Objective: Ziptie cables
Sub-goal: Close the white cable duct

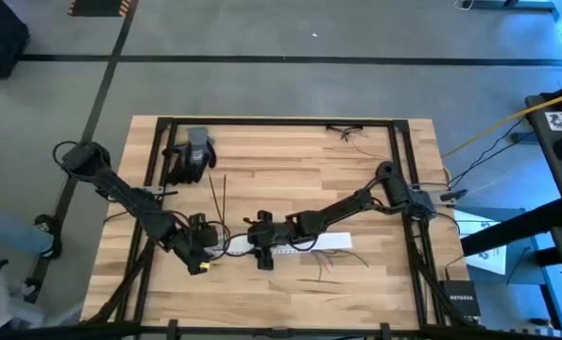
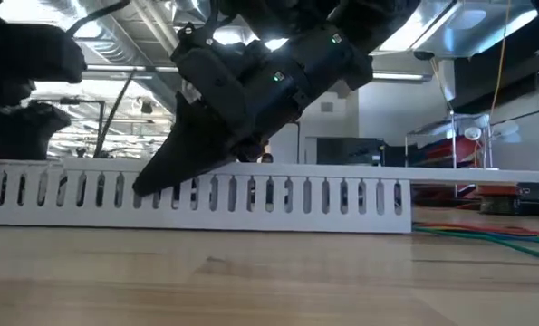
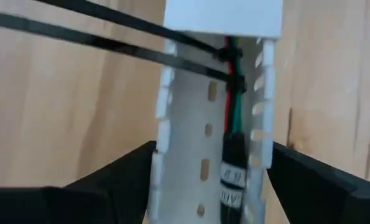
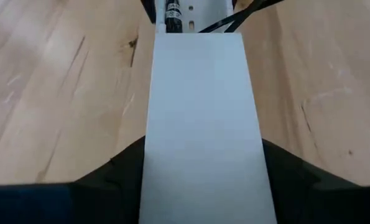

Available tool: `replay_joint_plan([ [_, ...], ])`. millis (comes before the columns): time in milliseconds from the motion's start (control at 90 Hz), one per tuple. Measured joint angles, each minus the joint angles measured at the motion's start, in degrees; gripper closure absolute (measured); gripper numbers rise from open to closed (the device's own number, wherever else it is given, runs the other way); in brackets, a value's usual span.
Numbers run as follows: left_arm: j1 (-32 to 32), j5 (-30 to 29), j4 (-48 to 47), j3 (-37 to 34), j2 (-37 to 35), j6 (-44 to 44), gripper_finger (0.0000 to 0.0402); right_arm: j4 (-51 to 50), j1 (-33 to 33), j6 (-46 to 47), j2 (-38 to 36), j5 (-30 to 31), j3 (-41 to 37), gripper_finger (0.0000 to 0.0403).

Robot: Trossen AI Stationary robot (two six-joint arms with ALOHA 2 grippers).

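High view: both arms meet at the table's (image 1: 356, 142) front centre over a white slotted duct (image 1: 299, 244). The left gripper (image 3: 209, 180) straddles the open duct, fingers spread to either wall, where the cables (image 3: 233, 93) lie bound by black zip ties (image 3: 110, 43). The right gripper (image 4: 203, 168) likewise straddles the duct's white cover (image 4: 200, 124), fingers apart beside its edges.

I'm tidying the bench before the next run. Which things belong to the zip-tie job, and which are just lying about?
Job:
cables
zip ties
white slotted duct
cover

Lying about:
glove
loose wires
spare ties
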Motion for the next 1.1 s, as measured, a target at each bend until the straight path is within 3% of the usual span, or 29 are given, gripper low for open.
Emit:
replay_joint_plan([
  [311, 2.3, 1.3, 7.0, -1.3, 0.8, 5.0, 0.0224, 1.2, 0.1, 0.3, -0.1, -1.7, -0.3, 0.0175],
  [689, 4.5, 1.4, 16.4, -1.3, 4.2, 7.5, 0.0223, 3.6, 0.1, 0.7, 0.1, -3.2, -0.3, 0.0175],
  [1100, 7.0, 1.3, 20.6, -1.3, 6.3, 9.1, 0.0221, 1.8, 0.1, 0.6, 0.0, -3.0, -0.2, 0.0175],
])
